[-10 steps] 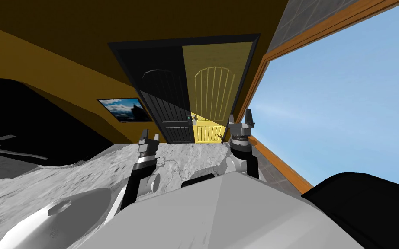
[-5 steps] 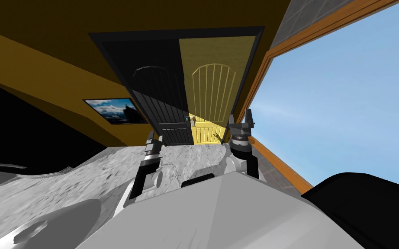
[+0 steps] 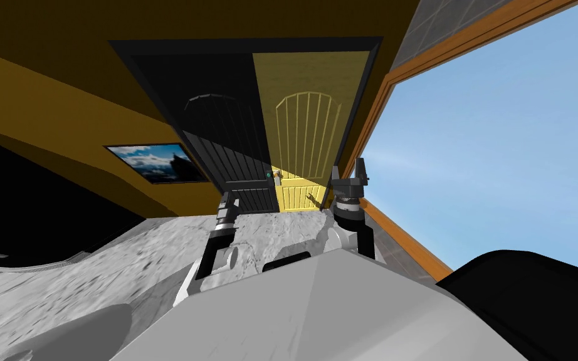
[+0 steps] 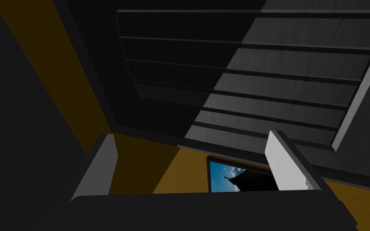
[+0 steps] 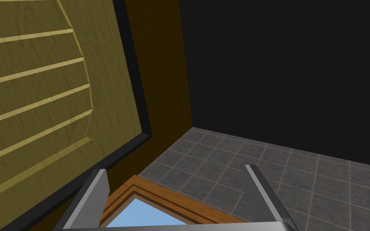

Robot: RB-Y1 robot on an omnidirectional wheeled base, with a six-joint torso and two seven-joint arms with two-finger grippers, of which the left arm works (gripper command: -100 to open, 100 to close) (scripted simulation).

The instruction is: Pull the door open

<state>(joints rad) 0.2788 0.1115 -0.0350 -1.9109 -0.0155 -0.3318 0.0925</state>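
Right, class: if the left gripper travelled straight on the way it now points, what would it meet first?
Probably the dark slatted door leaf: the open left gripper points at its slats. How far off it is, I cannot tell.

The left end effector (image 3: 229, 200) and right end effector (image 3: 348, 170) both point forward, each spread wide and empty.

yellow door (image 3: 310, 125) slatted | dark door (image 3: 225, 138) slatted | floor (image 3: 156, 251) mottled grey
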